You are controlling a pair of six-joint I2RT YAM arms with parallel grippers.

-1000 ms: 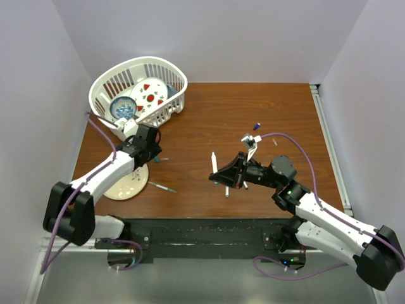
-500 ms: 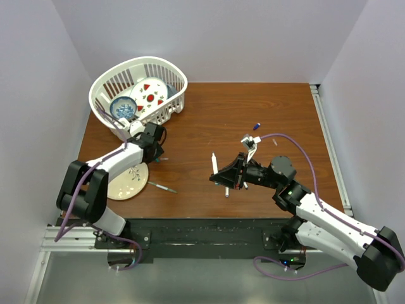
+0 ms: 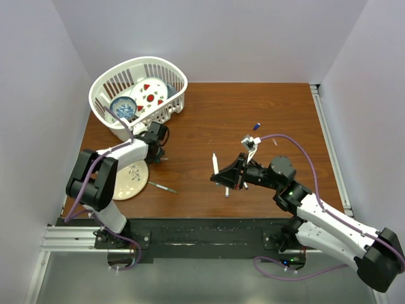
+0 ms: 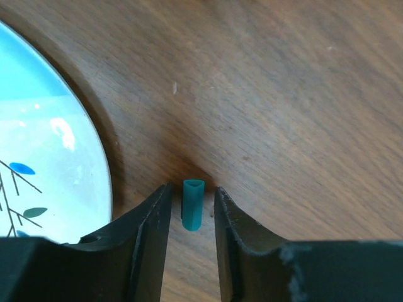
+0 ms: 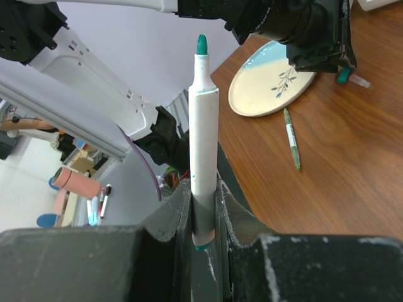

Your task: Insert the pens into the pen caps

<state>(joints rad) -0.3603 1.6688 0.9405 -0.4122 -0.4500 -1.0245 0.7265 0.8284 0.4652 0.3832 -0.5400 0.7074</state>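
- Top view: on a brown wooden surface (image 3: 266, 114), the left pincer (image 3: 159, 149) reaches low at about 9 o'clock, between a white basket (image 3: 107, 85) at 11 o'clock and a pale plate (image 3: 130, 180). The right pincer (image 3: 223, 179), near centre, holds a white pen (image 3: 215, 163) upright. Another pen (image 3: 162, 187) lies at 7 o'clock; a blue-tipped piece (image 3: 257, 125) lies at 1 o'clock.
- Left wrist view: a teal cap (image 4: 192, 204) lies flat between the left pincer's part-open jaws, with a narrow gap on each side, so nothing is gripped. The plate's rim (image 4: 104, 170) sits close at 9 o'clock.
- Right wrist view: the right pincer (image 5: 203, 207) is clamped on the pen's barrel (image 5: 203, 145), green tip up.
- Risk, as a judgement: the small round cap could roll, tilt or squirt out as the jaws pinch, spoiling alignment with the tip.
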